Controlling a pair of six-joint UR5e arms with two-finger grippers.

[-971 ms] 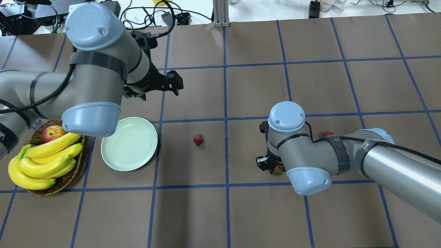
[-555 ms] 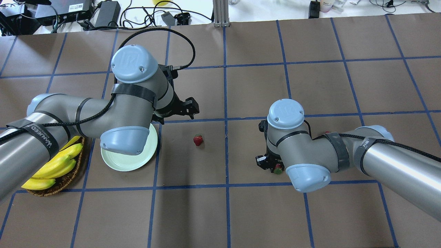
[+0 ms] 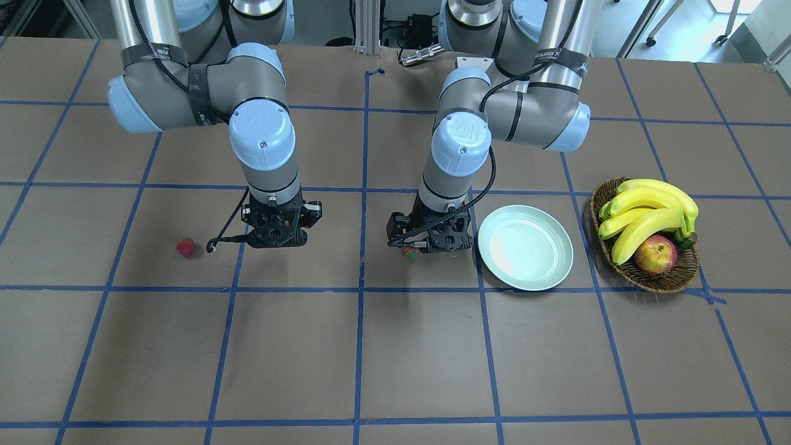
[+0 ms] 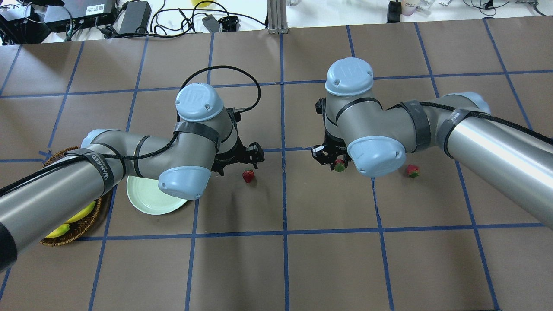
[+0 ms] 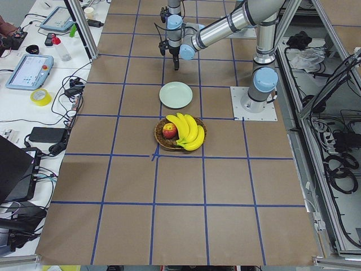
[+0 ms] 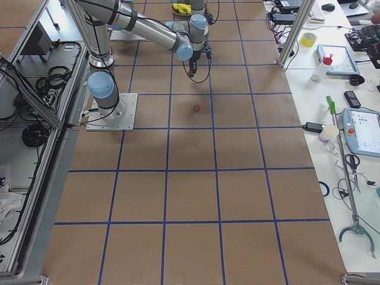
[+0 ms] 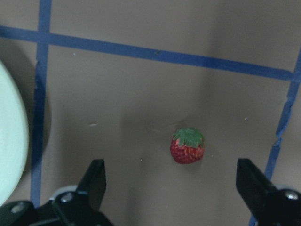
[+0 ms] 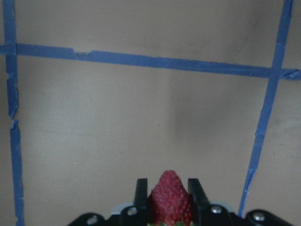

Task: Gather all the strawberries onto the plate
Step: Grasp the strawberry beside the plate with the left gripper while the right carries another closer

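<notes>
Gripping one strawberry (image 8: 170, 197) tight in the right gripper (image 8: 167, 188), I had the left gripper (image 7: 173, 186) spread wide over a second strawberry (image 7: 187, 147), just right of the empty plate (image 4: 142, 202). The third strawberry (image 4: 412, 170) lay far right. Next, I judged: lower, close, deliver.

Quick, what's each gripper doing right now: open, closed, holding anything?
Left gripper: open, holding nothing.
Right gripper: closed on a strawberry.
</notes>
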